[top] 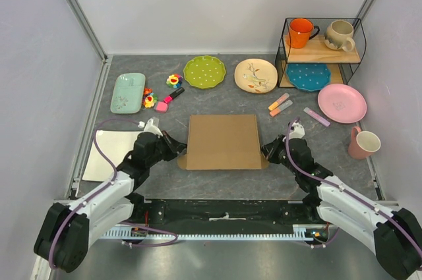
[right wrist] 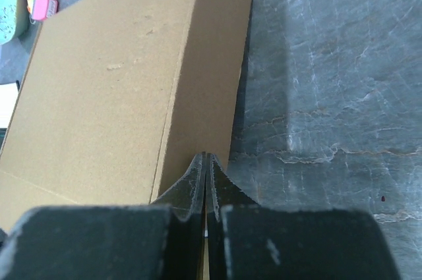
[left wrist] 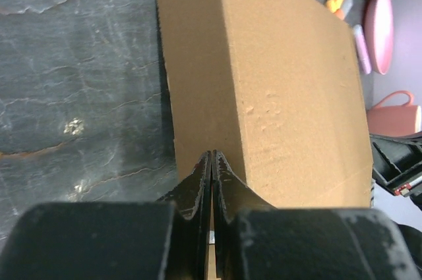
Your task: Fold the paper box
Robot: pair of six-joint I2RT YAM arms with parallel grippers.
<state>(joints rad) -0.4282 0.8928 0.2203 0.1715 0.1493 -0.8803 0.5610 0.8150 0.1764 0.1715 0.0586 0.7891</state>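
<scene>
The brown cardboard paper box [top: 222,140] lies closed and flat in the middle of the table, with a small tab sticking out at each near corner. My left gripper [top: 180,151] is shut, its tips against the box's left side wall near the front corner. In the left wrist view, the gripper [left wrist: 211,153] meets that wall of the box [left wrist: 283,82]. My right gripper [top: 265,151] is shut against the right side wall. In the right wrist view, the gripper [right wrist: 205,156] touches the box [right wrist: 105,95]. Nothing shows between either pair of fingers.
A white tray [top: 109,155] lies at the left. A mint dish [top: 128,92], small toys [top: 173,81], a green plate [top: 204,71] and a cream plate [top: 256,75] line the back. A rack [top: 322,49] with mugs, a pink plate [top: 341,103], markers [top: 279,104] and a pink mug [top: 364,143] stand at the right.
</scene>
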